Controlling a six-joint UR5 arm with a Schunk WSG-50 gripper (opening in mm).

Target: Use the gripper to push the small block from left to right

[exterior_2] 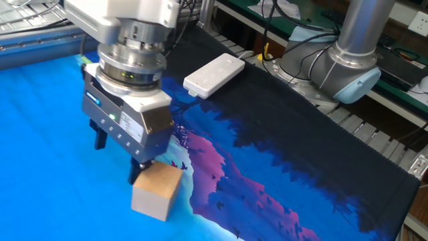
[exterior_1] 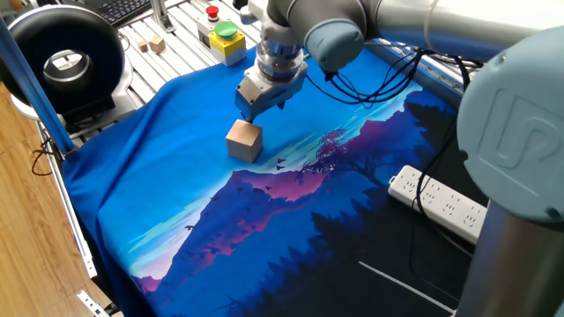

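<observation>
The small block [exterior_1: 244, 141] is a tan wooden cube on the blue printed cloth [exterior_1: 159, 176]. It also shows in the other fixed view [exterior_2: 157, 192], low near the frame's bottom edge. My gripper [exterior_1: 250, 111] points down just behind the block, and its tip touches the block's upper far edge. In the other fixed view the gripper [exterior_2: 119, 156] has its two dark fingers apart. One finger [exterior_2: 136, 173] rests against the block's top corner. Nothing is between the fingers.
A yellow box with a green button [exterior_1: 227, 40] and two tiny wooden cubes [exterior_1: 157, 42] lie on the slatted table beyond the cloth. A black round device [exterior_1: 62, 57] stands at the far left. A white power strip [exterior_1: 441, 202] lies on the cloth, also seen in the other view [exterior_2: 214, 75]. The arm's base [exterior_2: 351, 53] stands at the right front.
</observation>
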